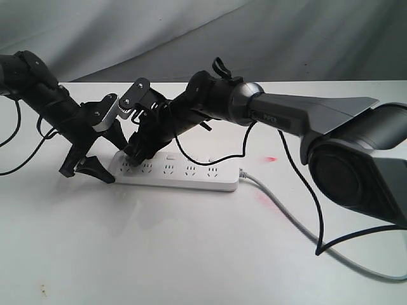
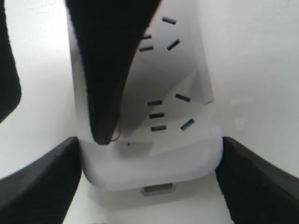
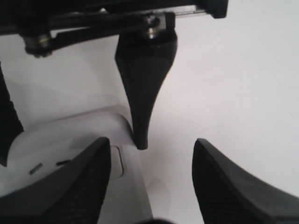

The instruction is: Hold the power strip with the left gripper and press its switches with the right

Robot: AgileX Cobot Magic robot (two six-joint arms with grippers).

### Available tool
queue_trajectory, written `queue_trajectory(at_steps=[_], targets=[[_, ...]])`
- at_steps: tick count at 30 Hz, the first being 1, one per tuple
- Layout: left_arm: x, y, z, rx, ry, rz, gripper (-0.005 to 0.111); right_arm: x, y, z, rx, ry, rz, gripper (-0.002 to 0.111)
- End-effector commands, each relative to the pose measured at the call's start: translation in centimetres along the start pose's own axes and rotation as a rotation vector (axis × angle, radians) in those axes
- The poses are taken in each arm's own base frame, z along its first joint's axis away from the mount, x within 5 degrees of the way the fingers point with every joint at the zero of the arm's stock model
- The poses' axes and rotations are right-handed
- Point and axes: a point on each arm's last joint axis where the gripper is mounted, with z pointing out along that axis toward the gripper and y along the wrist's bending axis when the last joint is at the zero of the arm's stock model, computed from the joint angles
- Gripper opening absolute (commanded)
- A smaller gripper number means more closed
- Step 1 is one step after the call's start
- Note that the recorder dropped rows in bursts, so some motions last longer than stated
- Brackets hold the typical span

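The white power strip lies flat on the table, its grey cord trailing off to the right. My left gripper is shut on the strip's left end. In the left wrist view its fingers rest against both sides of the power strip. My right gripper is open and tilted down onto the same end. One of its fingertips touches the top face beside a faint square switch. In the right wrist view the right gripper straddles the strip's edge, next to a switch.
A loose black cable hangs from the right arm and loops over the table right of the strip. Two faint red marks show on the white tabletop. A grey cloth backdrop rises behind the table.
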Motion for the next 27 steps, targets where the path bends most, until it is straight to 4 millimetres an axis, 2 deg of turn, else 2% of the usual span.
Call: queue_trajectory(at_steps=[1,18,27], targets=[[-0.3,0.1,-0.1,0.003,0.0,0.013,0.008,1.8,0.0,1.4,-0.003,0.062,-0.028,0.049],[-0.3,0.1,-0.1,0.003,0.0,0.013,0.008,2.9,0.6,1.8,-0.069,0.148,-0.061,0.049],[-0.3,0.1,-0.1,0.003,0.0,0.013,0.008,4.1,0.9,2.9,-0.089,0.167,-0.019,0.049]])
